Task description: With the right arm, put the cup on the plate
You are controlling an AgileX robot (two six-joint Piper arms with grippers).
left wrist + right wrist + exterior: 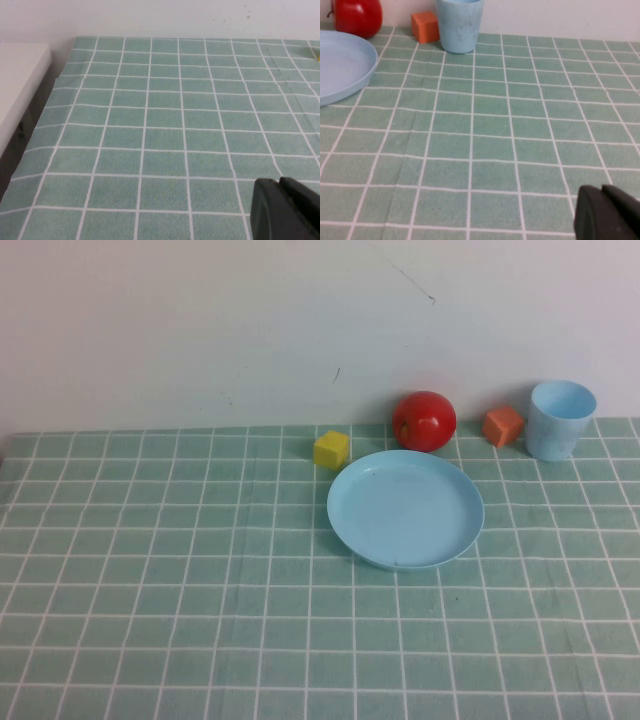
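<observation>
left claw [286, 210] cut off at corner, right claw [607, 214] likewise, finger gaps unreadable, plate [340, 65] cropped

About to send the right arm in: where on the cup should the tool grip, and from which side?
Grip the cup across its upper wall, coming from the near side: it stands upright, mouth open. The orange block sits close on its left. Right tool low over the cloth, left tool parked.

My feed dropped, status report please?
Left end effector and right end effector parked low, nothing held. Cup upright beside orange cube, off plate. Path open.

Both tools [287, 210] [610, 212] low over table.
</observation>
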